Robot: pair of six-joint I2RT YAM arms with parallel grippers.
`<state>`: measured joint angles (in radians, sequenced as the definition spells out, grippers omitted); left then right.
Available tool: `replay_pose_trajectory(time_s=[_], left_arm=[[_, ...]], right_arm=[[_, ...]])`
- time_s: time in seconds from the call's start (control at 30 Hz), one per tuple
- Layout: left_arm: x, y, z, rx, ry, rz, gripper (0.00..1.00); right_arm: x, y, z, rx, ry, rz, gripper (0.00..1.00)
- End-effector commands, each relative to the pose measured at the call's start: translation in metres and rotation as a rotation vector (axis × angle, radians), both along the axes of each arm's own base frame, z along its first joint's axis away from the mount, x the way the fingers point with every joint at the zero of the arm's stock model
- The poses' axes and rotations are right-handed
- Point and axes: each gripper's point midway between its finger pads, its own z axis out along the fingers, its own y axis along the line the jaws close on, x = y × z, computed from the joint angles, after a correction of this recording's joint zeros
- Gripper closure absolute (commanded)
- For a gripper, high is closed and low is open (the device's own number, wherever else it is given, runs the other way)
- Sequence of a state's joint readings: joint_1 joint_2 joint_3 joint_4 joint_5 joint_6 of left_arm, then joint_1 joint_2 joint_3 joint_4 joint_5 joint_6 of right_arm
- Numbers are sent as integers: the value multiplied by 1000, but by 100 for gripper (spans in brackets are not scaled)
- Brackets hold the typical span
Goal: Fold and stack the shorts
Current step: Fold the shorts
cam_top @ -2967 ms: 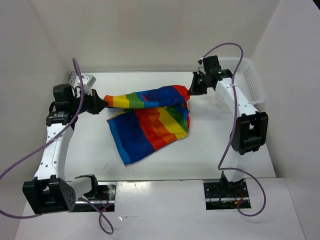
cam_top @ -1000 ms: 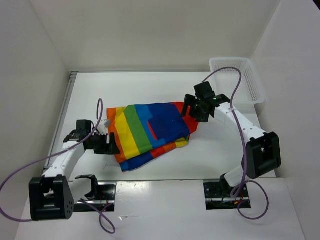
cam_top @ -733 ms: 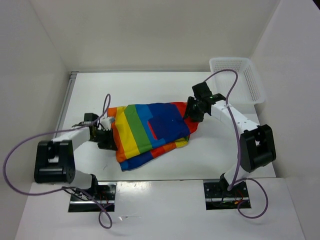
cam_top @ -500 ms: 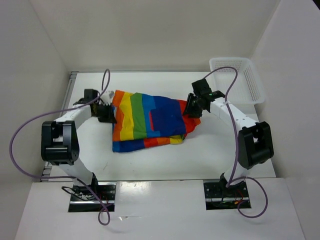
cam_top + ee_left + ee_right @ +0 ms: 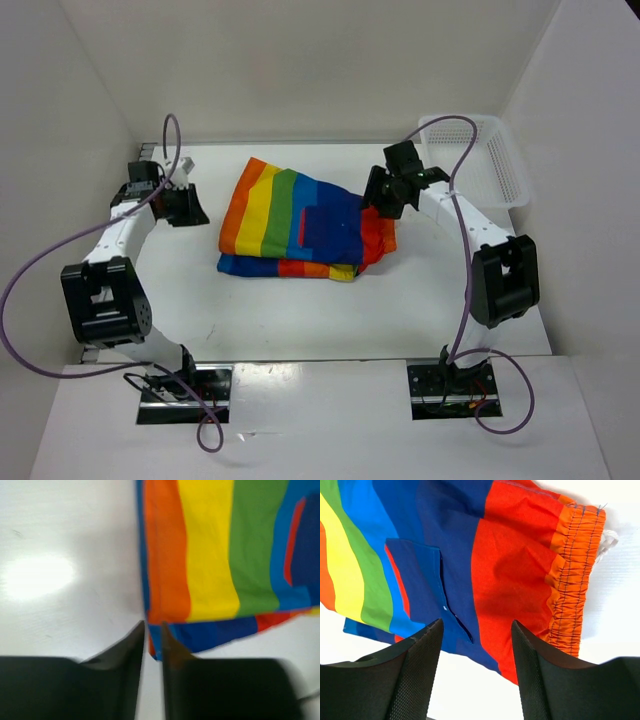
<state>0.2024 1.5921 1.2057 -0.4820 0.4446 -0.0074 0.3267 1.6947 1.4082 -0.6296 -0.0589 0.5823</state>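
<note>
The shorts lie folded in a flat packet at the table's middle, rainbow stripes up, with the dark blue pocket on top. My left gripper sits a little left of their left edge, apart from the cloth. In the left wrist view its jaws stand only a slit apart, with the shorts' corner lying beyond the tips and nothing pinched. My right gripper hovers open at the right edge. Between its fingers show the dark blue and red stripes, ungripped.
A white mesh basket stands at the back right corner, just behind the right arm. White walls close in the table on three sides. Purple cables loop off both arms.
The shorts have slid toward the back and lie squarer. My left arm swung from the front left to the far left, closed on the cloth's edge, then let go. The right gripper shifted slightly back.
</note>
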Motion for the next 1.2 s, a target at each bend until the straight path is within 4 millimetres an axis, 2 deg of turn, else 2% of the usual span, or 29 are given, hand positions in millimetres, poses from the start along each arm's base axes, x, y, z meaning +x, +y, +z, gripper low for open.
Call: replay_pose_trajectory(time_s=[0.0, 0.03, 0.07, 0.1, 0.17, 0.2, 0.3, 0.4, 0.47, 0.5, 0.57, 0.7, 0.77, 0.83, 0.87, 0.9, 1.0, 1.03, 1.1, 1.13, 1.17], left_arm=[[-34, -36, -20, -127, 60, -106, 88], [-46, -43, -34, -145, 93, -121, 90], [-48, -43, -42, -141, 111, -115, 82], [-49, -41, -46, -133, 113, -110, 68], [-48, -37, -56, -112, 132, -93, 55], [-44, -34, -57, -98, 113, -88, 39], [-32, -32, -58, -92, 85, -89, 37], [-24, -29, -71, -86, 100, -83, 41], [-20, -29, -82, -90, 117, -82, 49], [-19, -35, -83, -105, 114, -104, 52], [-13, -34, -82, -105, 109, -104, 58], [-11, -37, -83, -104, 111, -113, 58], [-11, -37, -83, -104, 111, -113, 69], [-6, -35, -71, -88, 76, -109, 81], [-2, -33, -69, -77, 67, -103, 95], [-4, -32, -65, -69, 66, -98, 100], [-2, -31, -38, -63, 38, -99, 100], [-2, -31, -30, -62, 30, -99, 100], [-9, -38, -4, -89, 18, -121, 100], [-6, -40, 14, -97, -12, -132, 100], [-16, -43, 27, -109, -5, -139, 100]], right_arm=[[12, -3, 17, -4, -56, -14, 37], [12, -8, 13, -7, -47, -23, 37], [12, -8, 13, -7, -47, -23, 37], [11, -6, 14, 1, -44, -16, 37], [10, -10, 8, -3, -24, -13, 37], [10, -10, 8, -3, -23, -13, 37], [8, -11, 6, -11, -17, -6, 37], [9, -11, 4, -23, -2, 3, 37], [7, -12, 2, -31, 4, 12, 36], [9, -11, 6, -29, -4, 11, 36], [7, -12, 5, -31, 4, 12, 36], [5, -12, 1, -34, 13, 12, 36], [5, -11, 0, -26, 14, 17, 36], [7, -10, 1, -24, 5, 17, 36], [4, -11, -3, -27, 15, 17, 36], [4, -11, -3, -27, 15, 17, 36], [2, -12, -7, -29, 24, 17, 36], [5, -13, -2, -32, 4, 11, 36], [5, -13, -2, -32, 4, 11, 36], [6, -15, -3, -42, 1, 3, 36], [6, -16, -3, -49, -1, -2, 36]])
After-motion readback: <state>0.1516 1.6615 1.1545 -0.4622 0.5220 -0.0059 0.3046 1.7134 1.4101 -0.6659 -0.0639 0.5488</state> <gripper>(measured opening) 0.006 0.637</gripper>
